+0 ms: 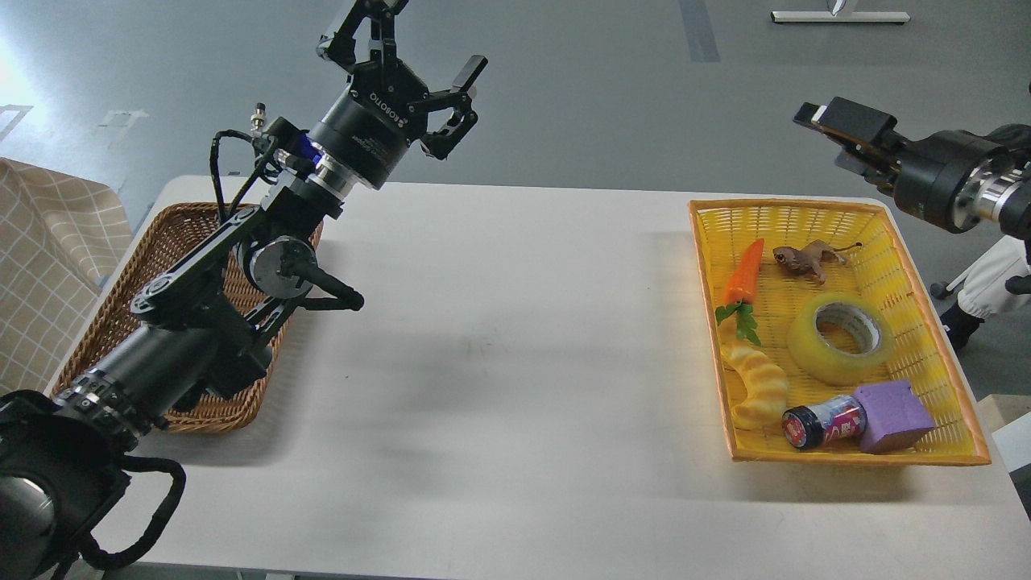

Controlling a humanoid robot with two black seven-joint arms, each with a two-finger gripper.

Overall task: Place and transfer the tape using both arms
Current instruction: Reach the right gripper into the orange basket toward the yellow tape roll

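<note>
The tape [838,364], a wide translucent yellow roll with a grey core, lies flat in the yellow basket [702,266] at the table's right end. My left gripper [415,50] is open and empty, held high above the table's far left edge, by the wicker basket. My right gripper [842,129] is up beyond the yellow basket's far right corner, well above and behind the tape. It is seen side-on and dark, so its fingers cannot be told apart. Nothing shows in it.
The yellow basket also holds a toy carrot [743,274], a brown toy animal [805,259], toy bread [757,387], a small jar [826,423] and a purple block [894,415]. A brown wicker basket [173,234] sits at the left under my left arm. Checked cloth [48,266] lies far left.
</note>
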